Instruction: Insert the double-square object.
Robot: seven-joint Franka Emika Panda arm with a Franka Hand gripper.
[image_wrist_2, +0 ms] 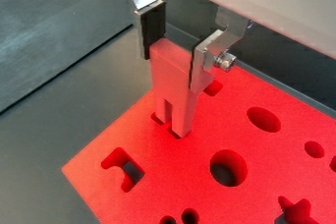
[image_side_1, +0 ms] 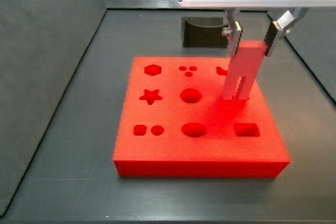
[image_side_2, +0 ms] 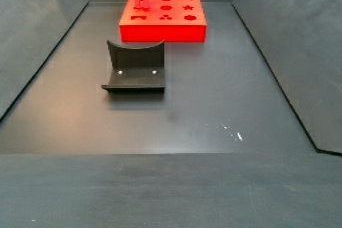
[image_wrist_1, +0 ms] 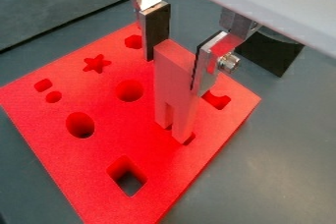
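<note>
Gripper [image_wrist_1: 182, 43] clasps double-square object [image_wrist_1: 176, 95] upright, prongs seemingly entering red block [image_wrist_1: 79, 154] slot

One red bar [image_side_1: 245, 68], one red block [image_side_1: 197, 120], one dark holder [image_side_2: 135, 67], one gripper [image_side_1: 254, 29]

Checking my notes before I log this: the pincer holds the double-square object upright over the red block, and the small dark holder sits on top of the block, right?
Not quite. The pincer does hold the double-square object upright over the red block, but the small dark holder sits on the floor, apart from the block, as a side view shows.
</note>
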